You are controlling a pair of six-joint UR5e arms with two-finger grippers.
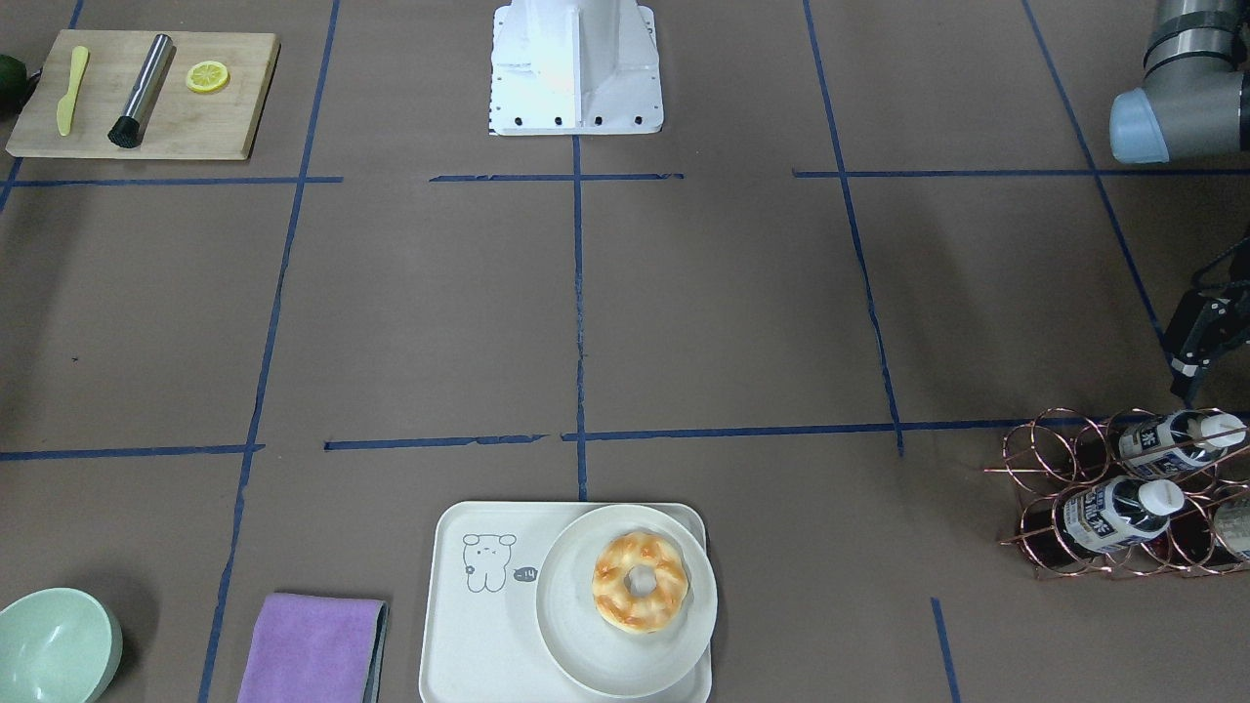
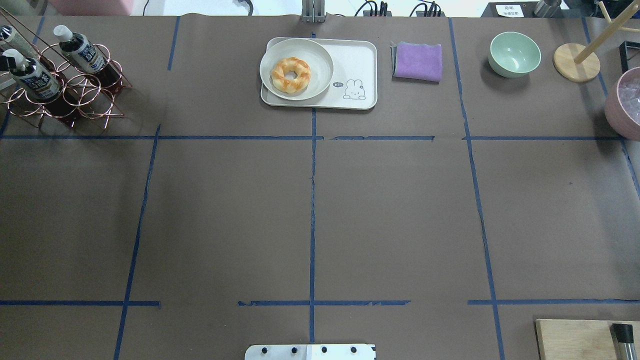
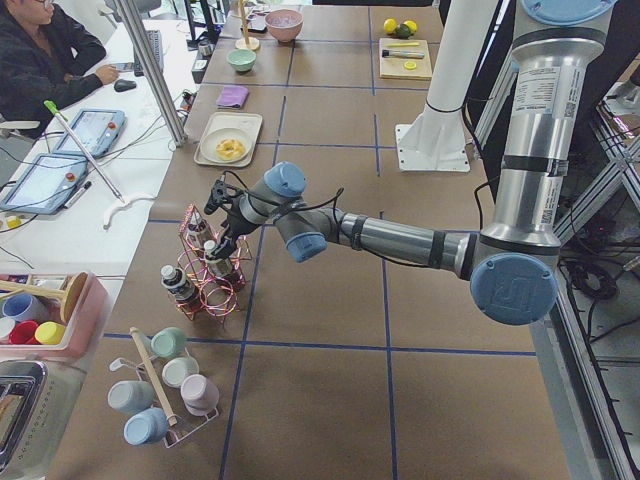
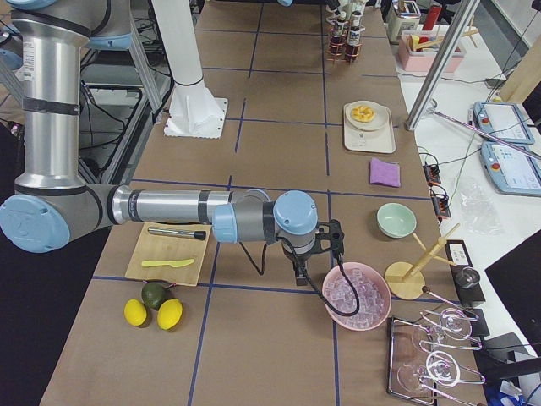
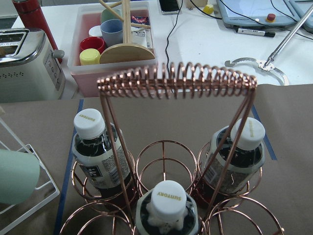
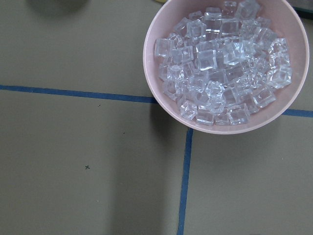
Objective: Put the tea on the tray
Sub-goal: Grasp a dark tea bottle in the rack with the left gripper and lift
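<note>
Left claw (image 1: 1199, 351) hovering right by the copper rack (image 1: 1104, 488), wide open. Nearest tea (image 5: 167, 197) just ahead and below, leaning in its ring, cap aimed back at the claw. Clearly the closer arm. Tray (image 1: 459, 644) well apart, middle of the far edge.

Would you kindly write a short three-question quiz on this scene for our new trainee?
1. What lies on the plate on the tray? A) doughnut B) lemon slice C) ice
2. How many bottles of tea does the left wrist view show in the rack?
3. True or false: a tea already stands on the tray.
Key: 1 A; 2 three; 3 false.
</note>
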